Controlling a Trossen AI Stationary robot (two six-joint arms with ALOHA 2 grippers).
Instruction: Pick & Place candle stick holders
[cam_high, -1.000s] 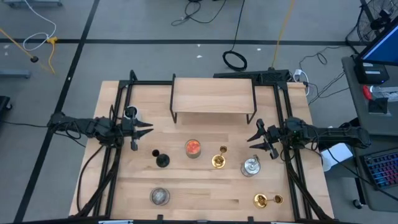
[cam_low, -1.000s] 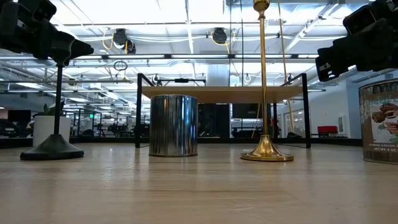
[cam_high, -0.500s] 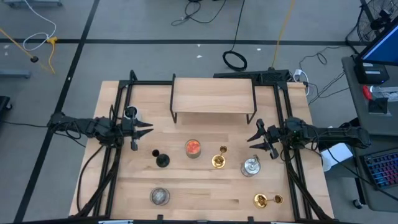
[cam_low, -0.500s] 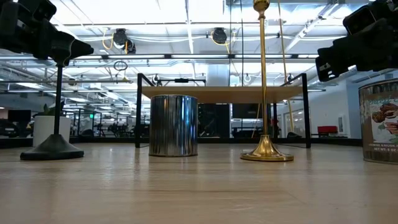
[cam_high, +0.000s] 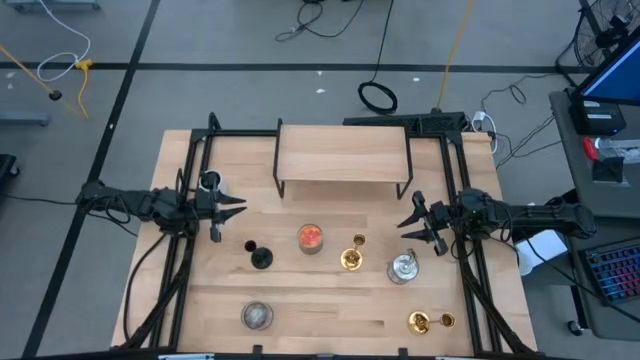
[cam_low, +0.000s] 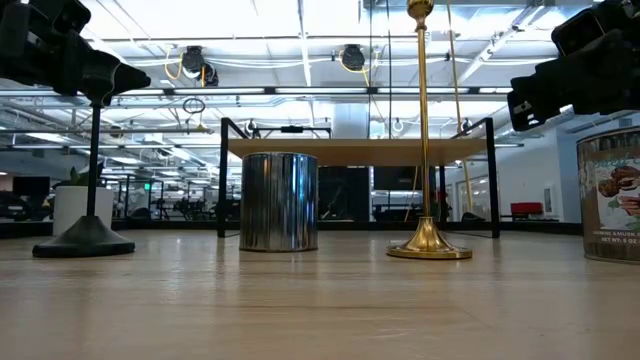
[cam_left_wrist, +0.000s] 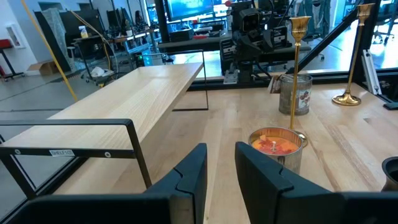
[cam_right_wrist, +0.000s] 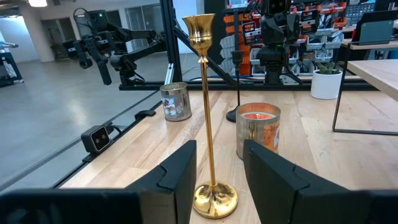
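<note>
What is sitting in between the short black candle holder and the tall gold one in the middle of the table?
In the high view, a shiny metal tin with an orange candle inside stands between the short black candle stick holder and the tall gold candle stick holder.

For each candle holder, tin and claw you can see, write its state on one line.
Middle gold holder: upright, free.
Front gold holder: upright, free.
Black holder: upright, free.
Candle tin: open, unlit.
Left claw: open, empty.
Right claw: open, empty, facing the middle gold holder.
</note>
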